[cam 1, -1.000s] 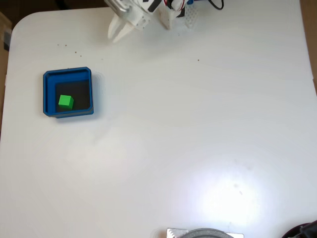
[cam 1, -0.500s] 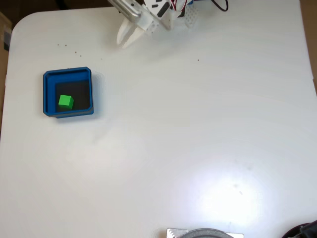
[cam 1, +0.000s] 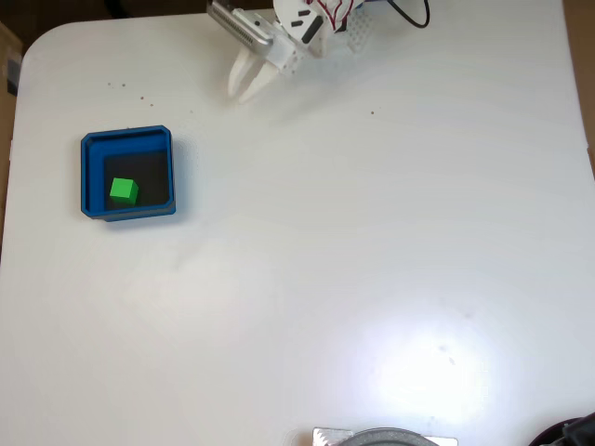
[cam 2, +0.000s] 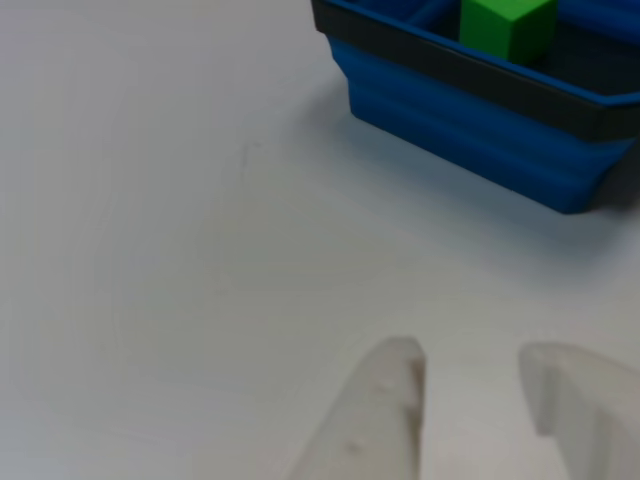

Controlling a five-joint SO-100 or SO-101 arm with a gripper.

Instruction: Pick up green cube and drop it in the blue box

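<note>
green cube point(cam 1: 123, 191) sits inside the blue box point(cam 1: 90, 177) (toward its lower left in the fixed view), while the gripper point(cam 1: 248, 91), fingers slightly parted and empty, hangs well apart.

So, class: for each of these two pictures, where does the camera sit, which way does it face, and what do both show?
Fixed view: above the white table, looking straight down; the gripper reaches in from the top edge.
Other view: low near the tabletop, facing the blue box; two white fingertips rise from the bottom edge, apart.
Shared: the green cube lies inside the blue box.
</note>
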